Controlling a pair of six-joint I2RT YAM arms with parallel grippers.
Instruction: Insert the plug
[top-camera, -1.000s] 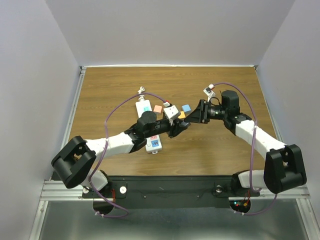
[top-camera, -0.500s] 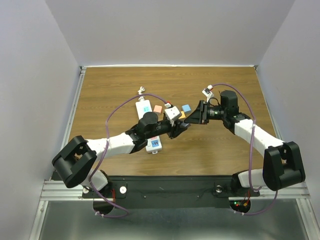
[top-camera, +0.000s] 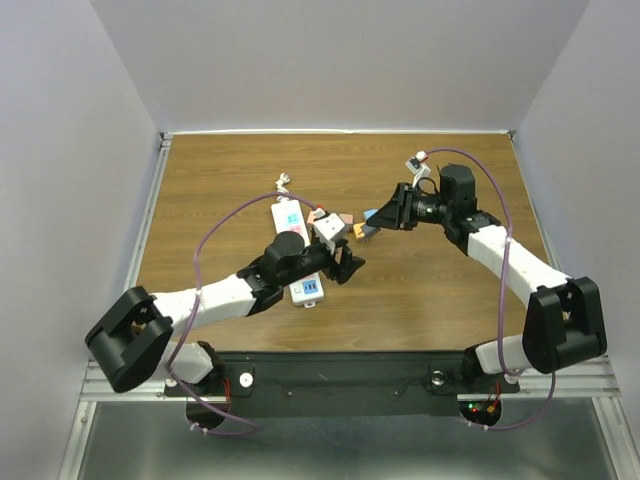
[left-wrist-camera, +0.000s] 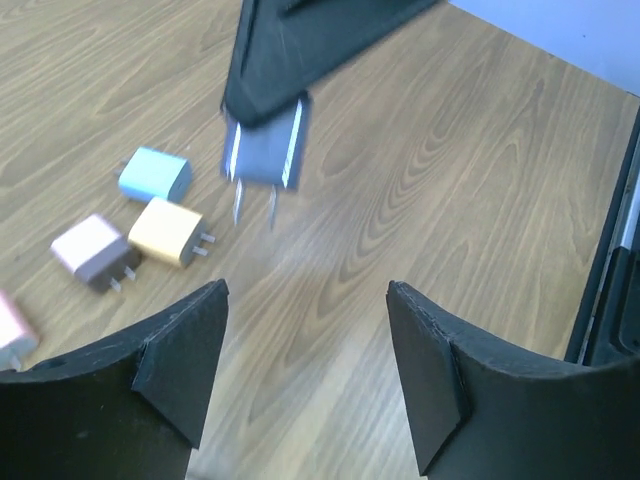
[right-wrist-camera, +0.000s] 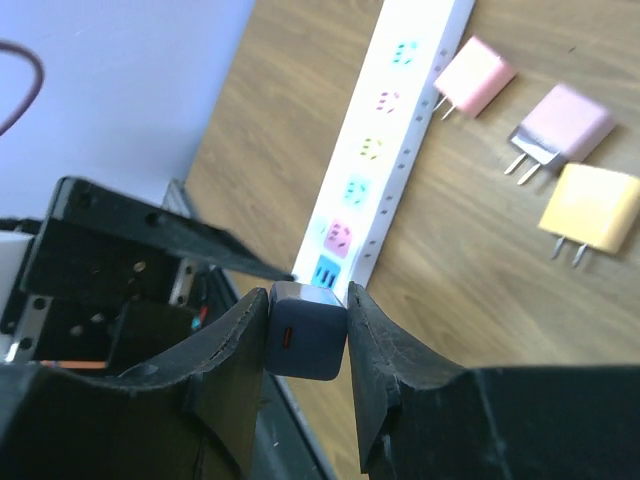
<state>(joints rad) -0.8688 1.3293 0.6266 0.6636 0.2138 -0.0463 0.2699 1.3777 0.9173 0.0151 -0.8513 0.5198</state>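
**Now the plug hangs over the table, pinched by the right gripper alone**

From above, the right arm reaches in from its side with the forearm stretched toward the table's (top-camera: 220, 180) middle. The right gripper (top-camera: 378, 224) tips down and left over the loose chargers. The white power strip (top-camera: 289, 214) lies off to its left, apart from it, so insertion is not yet done. The left arm runs diagonally across the strip's middle, and the left gripper (top-camera: 345, 262) sits low beyond the strip's right side. In my judgement it is leaving the carrying to the other arm.

The left wrist camera shows its own fingers (left-wrist-camera: 180, 370) spread wide with only bare wood between them. Above them the dark grey plug (left-wrist-camera: 265, 150) hangs from the right gripper's tip, prongs pointing down, which suits a straight push into a socket. A light blue charger (left-wrist-camera: 155, 175), an orange charger (left-wrist-camera: 165, 232) and a mauve charger (left-wrist-camera: 88, 248) lie on the wood to the left.

In the right wrist view the two fingers press on the plug's flanks and its back face is toward the lens. It overlaps the strip's blue-marked end socket here, but that may be only the line of sight.
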